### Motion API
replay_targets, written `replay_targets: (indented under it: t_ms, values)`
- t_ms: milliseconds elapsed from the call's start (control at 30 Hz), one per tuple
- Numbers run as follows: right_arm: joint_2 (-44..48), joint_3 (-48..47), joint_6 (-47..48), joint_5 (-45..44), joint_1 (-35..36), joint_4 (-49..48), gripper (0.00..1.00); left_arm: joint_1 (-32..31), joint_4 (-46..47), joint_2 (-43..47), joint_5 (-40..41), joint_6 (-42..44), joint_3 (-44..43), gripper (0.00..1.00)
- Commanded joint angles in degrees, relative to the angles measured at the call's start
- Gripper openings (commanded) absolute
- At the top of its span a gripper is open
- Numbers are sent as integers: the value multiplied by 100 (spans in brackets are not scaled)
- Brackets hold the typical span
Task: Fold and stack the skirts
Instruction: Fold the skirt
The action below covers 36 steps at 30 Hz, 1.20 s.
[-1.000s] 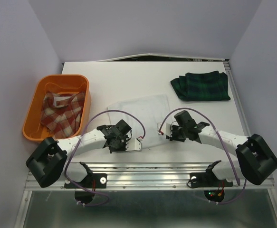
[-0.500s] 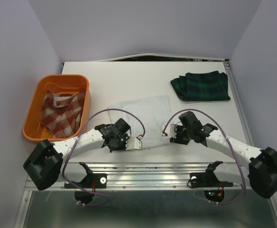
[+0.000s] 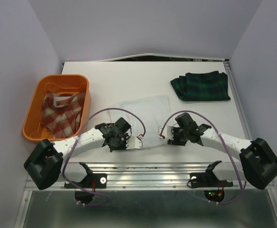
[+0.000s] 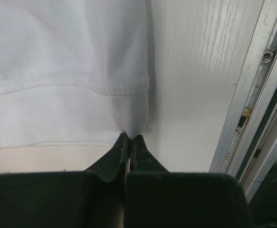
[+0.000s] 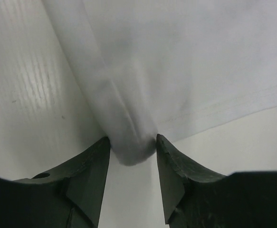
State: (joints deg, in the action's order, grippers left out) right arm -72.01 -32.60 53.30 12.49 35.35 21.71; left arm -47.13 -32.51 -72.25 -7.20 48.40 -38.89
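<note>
We are pinching the white skirt (image 3: 145,111) with the left jaws. They are sitting closed tight on a small peak of its stitched hem (image 4: 128,90), and the cloth is spreading away ahead of them and off to their left. To their right the bare bench (image 4: 190,95) is showing, with its metal edge rail (image 4: 245,109) just beyond.

The right jaws are standing parted. They are straddling a folded corner of the same skirt (image 5: 128,137), which is lying rounded and loose between them and brushing both inner faces. From there the cloth is fanning out ahead and to their right.

In the overhead view the two pairs of jaws are sitting near each other at the skirt's near edge, and the skirt is lying flat on the bench in front of both. The dark green-navy plaid skirt (image 3: 201,86) is lying folded well ahead of the right jaws and out to their right. The red-and-tan plaid skirt (image 3: 62,114) is lying crumpled inside the orange basket (image 3: 33,107), well out to the left of the left jaws.
</note>
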Motion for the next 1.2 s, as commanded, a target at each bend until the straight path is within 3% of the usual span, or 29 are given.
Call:
replay_targets:
  t_ms: [0, 133, 233, 267, 333, 500, 767, 967, 1167]
  values:
    - [-304, 245, 76, -142, 51, -659, 50, 11, -176, 18, -97, 55, -259, 0]
    - [-393, 210, 40, -124, 51, -660, 40, 37, -212, 88, -88, 82, -250, 0]
    - [-314, 175, 93, -124, 51, -458, 20, 46, -238, 114, -88, 99, -259, 0]
    - [-288, 149, 76, -133, 51, -249, 8, 73, -255, 132, -97, 99, -276, 0]
    - [-86, 70, 58, -185, 51, -28, 1, 160, -334, 202, -149, 99, -390, 0]
    - [1045, -185, -39, -28, 51, 1103, 1, 459, -580, 658, -308, 108, -698, 0]
    - [1944, -888, -531, 332, 51, 2582, 1, 591, -1318, 1450, -712, -85, -1199, 0]
    - [1708, -1643, -1128, 807, 51, 3392, 1, 600, -2153, 1433, -1125, -85, -1709, 0]
    - [953, -2075, -962, 307, 51, 3032, 1, 968, -1856, 1047, -1090, -112, -1893, 0]
